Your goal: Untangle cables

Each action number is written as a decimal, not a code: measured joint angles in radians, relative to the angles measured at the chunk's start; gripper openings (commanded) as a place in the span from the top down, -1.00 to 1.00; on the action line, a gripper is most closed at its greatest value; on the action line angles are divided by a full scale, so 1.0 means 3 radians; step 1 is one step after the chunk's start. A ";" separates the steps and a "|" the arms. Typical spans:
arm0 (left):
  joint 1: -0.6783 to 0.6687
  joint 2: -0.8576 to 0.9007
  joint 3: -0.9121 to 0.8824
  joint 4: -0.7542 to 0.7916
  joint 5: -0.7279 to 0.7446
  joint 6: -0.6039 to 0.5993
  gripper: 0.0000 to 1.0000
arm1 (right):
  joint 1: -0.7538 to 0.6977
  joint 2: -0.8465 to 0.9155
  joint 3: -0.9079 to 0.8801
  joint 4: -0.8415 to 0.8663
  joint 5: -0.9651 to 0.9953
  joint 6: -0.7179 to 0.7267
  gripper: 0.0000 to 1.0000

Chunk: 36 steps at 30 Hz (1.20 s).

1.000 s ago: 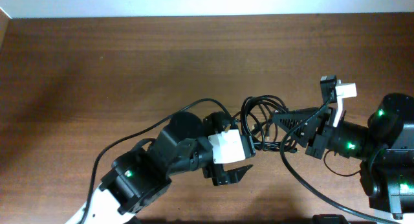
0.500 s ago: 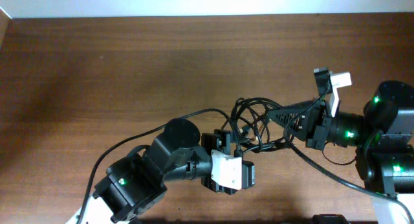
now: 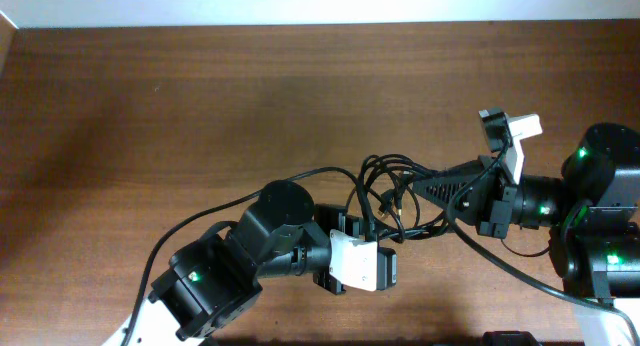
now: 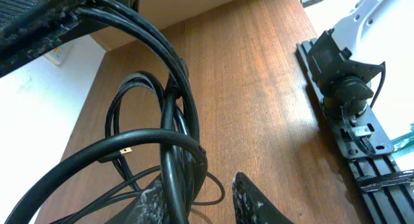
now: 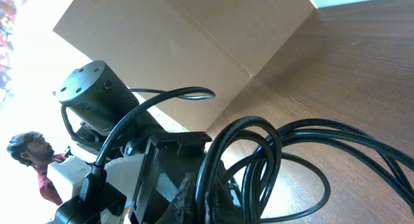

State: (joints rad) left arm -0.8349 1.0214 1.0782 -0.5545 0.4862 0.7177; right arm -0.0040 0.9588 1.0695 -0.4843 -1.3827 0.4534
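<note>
Overhead: the cables [image 3: 392, 198] hang as one loose knot of thin black loops above the table [image 3: 200, 106], in the middle between the two arms. The right gripper [image 3: 422, 186] reaches in from the right, its jaws drawn to a narrow point at the knot's edge. The left gripper [image 3: 352, 224] meets the knot from below and is mostly hidden under its own wrist.

Left wrist: the cables [image 4: 171, 140] arc close across the view, several strands crossing and one loop hanging over bare table [image 4: 259, 88]. The left gripper [image 4: 200, 199] is parted. Strands run down against one finger, with a clear gap to the other finger [image 4: 249, 197], so nothing looks clamped.

Right wrist: the right gripper [image 5: 206, 197] is closed on a few strands of the cables [image 5: 252, 123], which fan out in loops beyond it. The left arm [image 5: 90, 98] is just behind them.

The cords look light, limp and springy, and likely to drag the whole knot when pulled. The best hold is probably a single strand near a free plug end, not a crossing.

No container shows clearly. A tan panel [image 5: 194, 49] may be a box side, but I cannot tell what it holds.
</note>
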 measured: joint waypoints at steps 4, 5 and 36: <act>0.0000 0.0000 0.0000 0.0020 -0.0024 -0.0009 1.00 | 0.0000 0.0000 -0.0001 -0.0001 -0.0055 0.0001 0.92; 0.0000 0.0005 0.0000 0.0025 -0.0036 -0.0003 1.00 | 0.0000 0.0000 -0.0001 -0.0001 -0.0069 0.0001 0.92; -0.0006 -0.0306 -0.0004 0.0632 -0.1308 -0.1108 1.00 | 0.0000 0.0355 0.0001 -0.0081 0.0153 -0.0220 -0.46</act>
State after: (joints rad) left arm -0.8368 0.9295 1.0771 -0.3649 0.0937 0.3855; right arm -0.0040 1.0653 1.0698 -0.5087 -1.3369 0.3874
